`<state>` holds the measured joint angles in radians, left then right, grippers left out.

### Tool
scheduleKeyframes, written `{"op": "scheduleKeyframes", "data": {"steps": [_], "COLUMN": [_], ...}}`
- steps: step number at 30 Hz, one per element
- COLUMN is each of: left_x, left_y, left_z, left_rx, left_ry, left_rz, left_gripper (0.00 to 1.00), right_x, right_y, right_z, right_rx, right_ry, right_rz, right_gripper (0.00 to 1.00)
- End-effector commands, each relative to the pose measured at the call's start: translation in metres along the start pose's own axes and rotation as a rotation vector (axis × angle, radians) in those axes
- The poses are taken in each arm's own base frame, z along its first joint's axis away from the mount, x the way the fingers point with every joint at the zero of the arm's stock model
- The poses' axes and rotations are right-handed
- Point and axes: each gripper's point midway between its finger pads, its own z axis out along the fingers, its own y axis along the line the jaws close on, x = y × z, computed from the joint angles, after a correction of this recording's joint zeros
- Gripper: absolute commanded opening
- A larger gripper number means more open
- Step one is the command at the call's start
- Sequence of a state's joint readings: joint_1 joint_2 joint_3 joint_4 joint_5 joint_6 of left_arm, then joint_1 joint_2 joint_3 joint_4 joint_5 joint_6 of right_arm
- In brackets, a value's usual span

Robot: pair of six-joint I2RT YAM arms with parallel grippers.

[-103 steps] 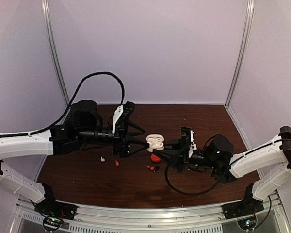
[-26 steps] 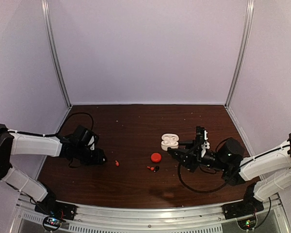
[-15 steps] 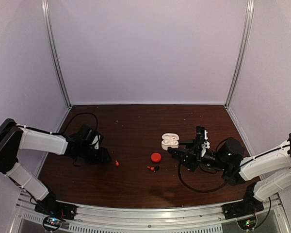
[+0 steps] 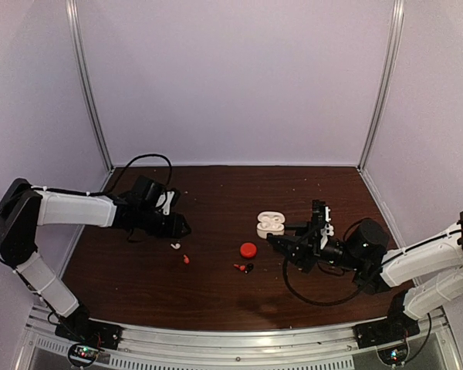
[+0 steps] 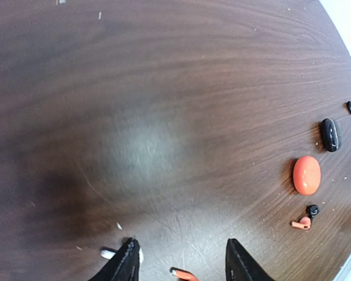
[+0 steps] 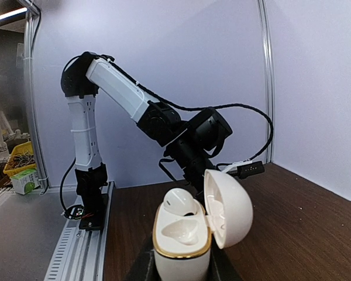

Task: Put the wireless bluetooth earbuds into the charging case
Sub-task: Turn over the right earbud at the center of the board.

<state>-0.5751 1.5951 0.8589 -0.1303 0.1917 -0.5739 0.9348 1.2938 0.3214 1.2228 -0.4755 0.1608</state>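
My right gripper (image 4: pixel 273 236) is shut on an open white charging case (image 4: pixel 269 224) and holds it upright. In the right wrist view the case (image 6: pixel 184 249) sits between my gripper's (image 6: pixel 181 272) dark fingers, lid swung right. One white earbud (image 6: pixel 179 202) sits in its far slot; the near slot is empty. My left gripper (image 4: pixel 183 228) is open and empty, low over the table. In the left wrist view a white earbud (image 5: pixel 107 253) lies beside the left finger and a red earbud (image 5: pixel 184 273) lies between the fingers of my gripper (image 5: pixel 184 264). Both earbuds show from above, white (image 4: pixel 174 246) and red (image 4: pixel 187 259).
A closed red case (image 4: pixel 248 250) lies mid-table, with a red earbud (image 4: pixel 238 267) and a black earbud (image 4: pixel 249 267) just in front of it. The left wrist view also shows the red case (image 5: pixel 306 175), a black case (image 5: pixel 330 134) and a small black earbud (image 5: pixel 349 106).
My left gripper has moved back and to the right, uncovering the white earbud on the table. The right gripper with the white case has stayed still over the last second.
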Motion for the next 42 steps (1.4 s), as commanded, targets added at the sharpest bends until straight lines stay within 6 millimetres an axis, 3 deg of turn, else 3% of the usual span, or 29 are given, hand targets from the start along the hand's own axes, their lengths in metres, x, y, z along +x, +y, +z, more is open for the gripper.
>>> {"op": "scheduleKeyframes", "data": {"steps": [1, 8, 14, 17, 22, 31, 42], "left_x": [-0.021, -0.001, -0.013, -0.016, -0.003, 0.019, 0.043], "left_y": [0.001, 0.008, 0.019, 0.015, 0.026, 0.029, 0.032], "left_z": [-0.02, -0.014, -0.012, -0.005, 0.011, 0.024, 0.034], "left_rx": [-0.086, -0.096, -0.176, -0.151, -0.163, -0.149, -0.118], "left_ry": [0.01, 0.207, 0.269, 0.286, 0.361, 0.421, 0.476], "left_rz": [0.303, 0.495, 0.625, 0.636, 0.642, 0.621, 0.518], "left_gripper": [0.52, 0.55, 0.51, 0.48, 0.47, 0.55, 0.56], "right_x": [-0.014, -0.014, -0.015, -0.016, -0.017, -0.014, -0.013], "right_y": [0.0, 0.0, 0.0, 0.0, 0.0, -0.001, 0.0], "right_z": [-0.001, -0.003, -0.007, -0.008, -0.01, -0.01, -0.013], "right_rx": [-0.007, -0.006, 0.0, 0.004, 0.006, 0.007, 0.006], "right_ry": [-0.039, -0.039, -0.043, -0.047, -0.05, -0.051, -0.05], "right_rz": [-0.025, -0.02, -0.02, -0.021, -0.021, -0.013, -0.019], "right_gripper": [0.0, 0.0, 0.0, 0.0, 0.0, 0.0, 0.0]}}
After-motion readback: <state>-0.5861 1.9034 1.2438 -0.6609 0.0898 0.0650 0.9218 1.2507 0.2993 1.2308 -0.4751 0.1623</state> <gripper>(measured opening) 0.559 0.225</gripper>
